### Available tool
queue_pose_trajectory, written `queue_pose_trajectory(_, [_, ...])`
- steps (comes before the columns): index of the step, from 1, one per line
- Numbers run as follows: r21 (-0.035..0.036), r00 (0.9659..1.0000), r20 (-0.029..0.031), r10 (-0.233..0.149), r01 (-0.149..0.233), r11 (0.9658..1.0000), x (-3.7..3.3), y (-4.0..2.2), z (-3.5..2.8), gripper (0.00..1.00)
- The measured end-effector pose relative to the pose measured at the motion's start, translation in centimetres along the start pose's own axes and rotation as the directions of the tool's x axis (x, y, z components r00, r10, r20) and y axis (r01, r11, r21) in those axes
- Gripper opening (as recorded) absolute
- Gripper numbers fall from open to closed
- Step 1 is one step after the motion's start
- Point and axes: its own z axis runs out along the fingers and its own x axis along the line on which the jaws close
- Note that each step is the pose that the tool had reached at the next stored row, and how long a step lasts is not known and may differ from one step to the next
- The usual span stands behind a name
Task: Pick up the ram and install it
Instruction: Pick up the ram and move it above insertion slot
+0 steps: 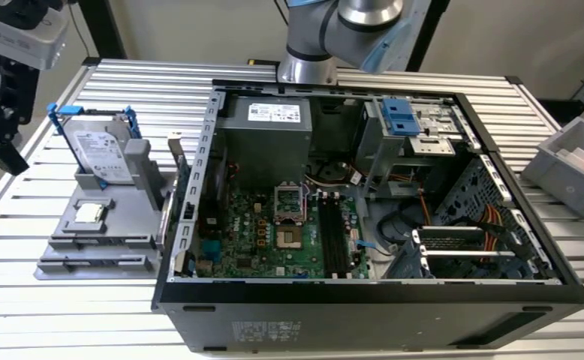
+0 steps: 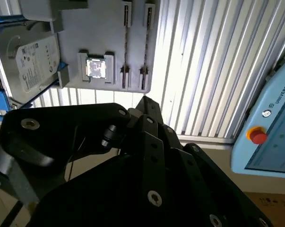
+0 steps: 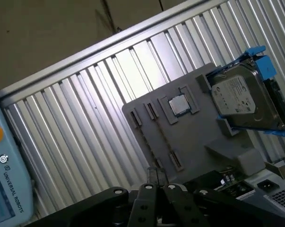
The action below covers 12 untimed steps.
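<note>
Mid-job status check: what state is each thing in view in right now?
gripper: jaws shut, nothing held.
ram: on edge at the fixture's case side, ungripped, not installed.
memory slots: empty.
computer case: side open, motherboard exposed.
processor chip: seated in its fixture pocket.
hard drive: in blue frame, upright in the fixture.

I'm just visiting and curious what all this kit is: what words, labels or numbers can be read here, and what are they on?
Light blue console, second wrist view: a maker's name in capitals, not quoted here.
Hard drive label: print too small to read.
Power supply sticker: too small to read.
Computer case outer label: too small to read.
</note>
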Motion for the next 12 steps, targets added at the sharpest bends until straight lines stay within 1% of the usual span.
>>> queue_pose_trajectory(3, [0.0198, 0.9996, 0.0085, -0.026, 0.025, 0.9995, 0.0, -0.01, 0.01, 0.0])
queue_pose_trajectory(4, [0.0251, 0.9994, 0.0105, -0.033, 0.033, 0.9991, 0.0, -0.01, 0.0, 0.0])
queue_pose_trajectory(5, [0.0287, 0.9991, 0.0118, -0.041, 0.041, 0.9987, 0.0, -0.02, 0.0, 0.0])
queue_pose_trajectory(9, [0.0342, 0.997, 0.013, -0.077, 0.076, 0.9965, 0.0, -0.01, 0.01, 0.0])
queue_pose_trajectory(12, [0.0345, 0.9937, 0.012, -0.111, 0.111, 0.9933, 0.0, -0.01, 0.01, 0.0])
